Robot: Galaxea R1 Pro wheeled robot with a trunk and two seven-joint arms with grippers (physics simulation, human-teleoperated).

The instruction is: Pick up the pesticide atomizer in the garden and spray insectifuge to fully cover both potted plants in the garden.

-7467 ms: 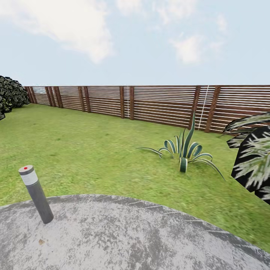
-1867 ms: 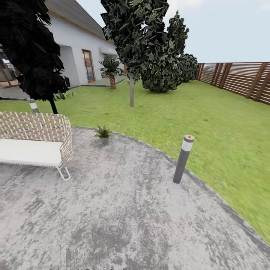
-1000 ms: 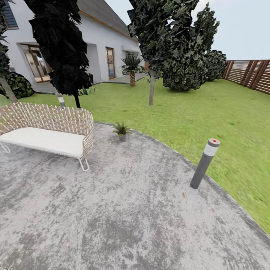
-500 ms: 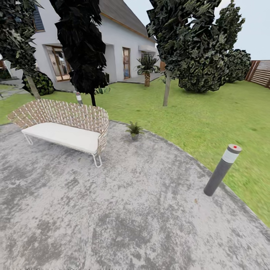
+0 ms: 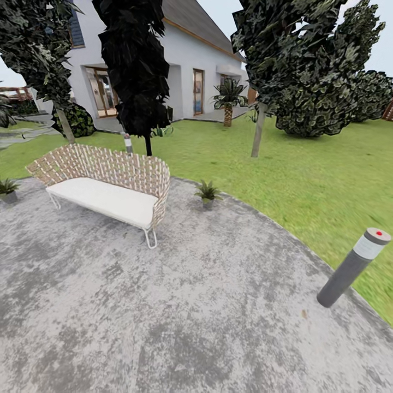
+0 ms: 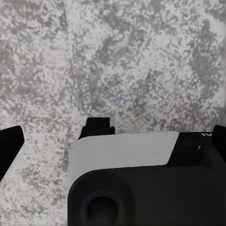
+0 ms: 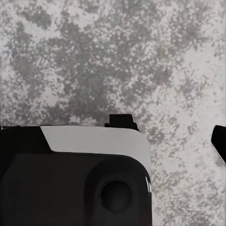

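One potted plant, a small green rosette in a grey pot, stands at the patio's far edge just right of the wicker sofa. A second potted plant peeks in at the head view's left edge, beyond the sofa's other end. The pesticide atomizer is out of view. In the left wrist view my left gripper hangs over the mottled stone, its dark fingertips wide apart and holding nothing. My right gripper is likewise open above the stone, one fingertip at the frame's edge.
A wicker sofa with a white cushion stands on the round grey patio. A grey bollard lamp leans at the patio's right rim, another bollard lamp stands behind the sofa. Lawn, trees and a white house lie beyond.
The camera has kept turning left, so the sofa, plant and bollard slid right in the picture. The second potted plant has come into view at the left edge.
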